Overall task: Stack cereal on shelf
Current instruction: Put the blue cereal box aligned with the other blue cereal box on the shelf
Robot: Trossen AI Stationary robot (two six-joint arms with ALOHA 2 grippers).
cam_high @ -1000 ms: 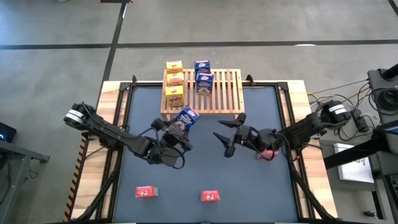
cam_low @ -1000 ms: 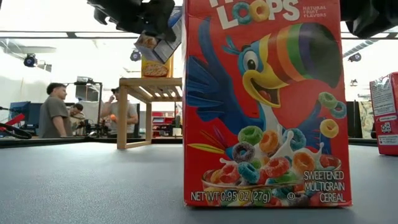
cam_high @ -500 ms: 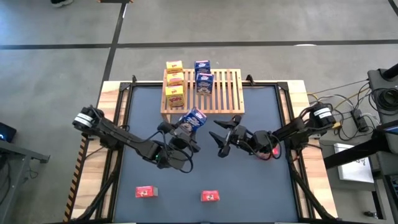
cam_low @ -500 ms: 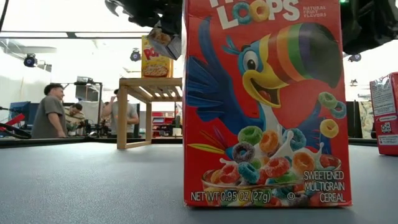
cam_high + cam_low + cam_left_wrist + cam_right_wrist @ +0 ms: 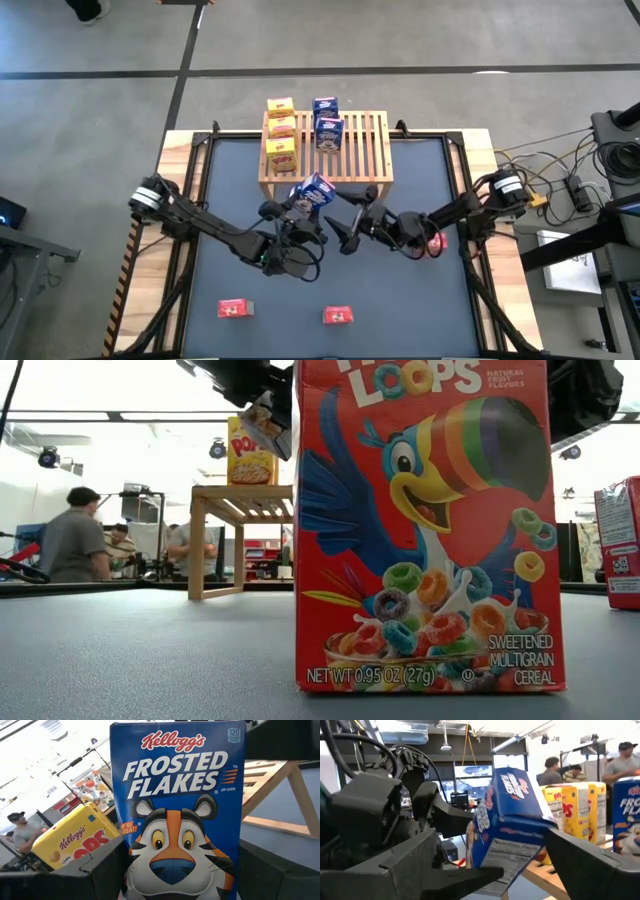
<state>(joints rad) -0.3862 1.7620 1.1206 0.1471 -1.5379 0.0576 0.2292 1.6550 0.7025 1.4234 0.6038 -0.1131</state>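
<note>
Left gripper (image 5: 305,205): from above we see it clamped on a blue cereal box (image 5: 313,189), held tilted in the air just in front of the shelf (image 5: 360,150).
Left wrist view: only here can we read the held box's front (image 5: 177,815), a tiger face filling the picture, with a yellow box (image 5: 75,842) beside it.
Right gripper (image 5: 345,215): we see its fingers spread wide with nothing between them, just beside the held box.
Right wrist view: it gives us the held box's side panel (image 5: 512,837) between the spread fingers (image 5: 585,855).
Shelf load: from above we count three yellow boxes (image 5: 281,128) and two blue ones (image 5: 327,120).
Table: two red boxes (image 5: 236,308) lie near the front edge; a third (image 5: 433,244) shows under the right arm.
Low view: one red box (image 5: 430,525) fills most of our sight; people stand far behind.
</note>
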